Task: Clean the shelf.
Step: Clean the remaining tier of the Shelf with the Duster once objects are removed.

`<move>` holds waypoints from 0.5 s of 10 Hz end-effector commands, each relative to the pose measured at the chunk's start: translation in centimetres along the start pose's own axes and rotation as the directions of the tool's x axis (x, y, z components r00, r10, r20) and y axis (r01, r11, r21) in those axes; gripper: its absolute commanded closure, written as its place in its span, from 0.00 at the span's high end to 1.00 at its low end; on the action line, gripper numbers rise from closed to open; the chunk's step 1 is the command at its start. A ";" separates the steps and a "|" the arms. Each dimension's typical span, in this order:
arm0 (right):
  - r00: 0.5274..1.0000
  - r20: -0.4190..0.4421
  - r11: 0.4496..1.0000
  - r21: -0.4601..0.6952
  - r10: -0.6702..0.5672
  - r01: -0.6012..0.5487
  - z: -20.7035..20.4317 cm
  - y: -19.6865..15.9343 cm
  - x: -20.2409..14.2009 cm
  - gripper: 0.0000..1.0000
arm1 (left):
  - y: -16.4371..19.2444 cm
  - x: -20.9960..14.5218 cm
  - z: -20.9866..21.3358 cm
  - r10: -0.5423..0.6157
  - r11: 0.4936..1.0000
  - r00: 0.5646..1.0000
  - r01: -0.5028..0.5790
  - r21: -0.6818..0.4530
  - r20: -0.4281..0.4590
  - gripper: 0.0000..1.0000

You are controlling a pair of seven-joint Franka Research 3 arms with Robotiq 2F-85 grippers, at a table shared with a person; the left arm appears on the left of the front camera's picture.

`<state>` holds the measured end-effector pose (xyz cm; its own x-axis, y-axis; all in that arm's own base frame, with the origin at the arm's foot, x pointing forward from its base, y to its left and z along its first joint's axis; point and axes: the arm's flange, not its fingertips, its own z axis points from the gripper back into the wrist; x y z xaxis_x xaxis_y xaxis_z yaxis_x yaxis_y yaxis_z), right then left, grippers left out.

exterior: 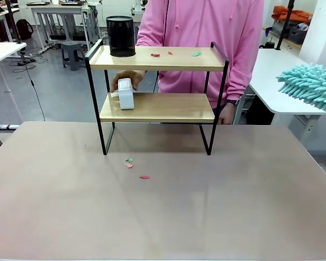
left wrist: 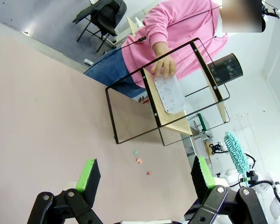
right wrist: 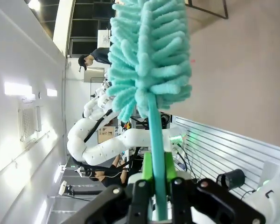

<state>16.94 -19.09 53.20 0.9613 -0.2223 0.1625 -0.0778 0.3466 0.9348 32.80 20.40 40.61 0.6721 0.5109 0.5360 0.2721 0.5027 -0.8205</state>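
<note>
The shelf (exterior: 168, 107) stands at the far middle of the table (exterior: 233, 206), close to the person in pink behind it. By the look of things, cleaning has not really begun. Small scraps lie on its top board, a red one (exterior: 155, 55) and a green one (exterior: 196, 54) among them, and nothing is touching them. A black mesh cup (exterior: 120, 36) sits at the left end of that board. On the lower board the person's hand (exterior: 125, 78) grips a white box-like object (exterior: 125, 93), possibly a power strip; whether it is being lifted off or set down cannot be told.

A few more scraps (exterior: 129, 164) lie on the table just in front of the shelf.

The right gripper (right wrist: 155, 163) is clamped on the handle of a teal fluffy duster (exterior: 309, 86), which hangs at the right edge of the front view, well apart from the shelf. The left gripper (left wrist: 147, 175) hovers over the table with its jaws spread wide and nothing between them.

What seems left: clearing the boards, sweeping the scraps off the top, and probably the table scraps too.
</note>
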 end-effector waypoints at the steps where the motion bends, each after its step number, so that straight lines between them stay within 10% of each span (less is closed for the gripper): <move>1: 1.000 -0.001 1.000 0.011 0.013 -0.013 0.4 0.1 0.1 0.13 | -0.1 -0.3 -0.3 -0.019 1.000 1.000 0.020 -0.016 0.022 1.00; 5: 1.000 -0.001 1.000 0.011 0.013 -0.013 0.4 0.1 0.1 0.13 | -0.1 -0.3 -0.3 -0.019 1.000 1.000 0.020 -0.016 0.022 1.00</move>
<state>16.94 -19.09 53.20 0.9613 -0.2223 0.1624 -0.0778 0.3466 0.9348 32.80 20.40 40.61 0.6721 0.5109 0.5360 0.2721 0.5027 -0.8205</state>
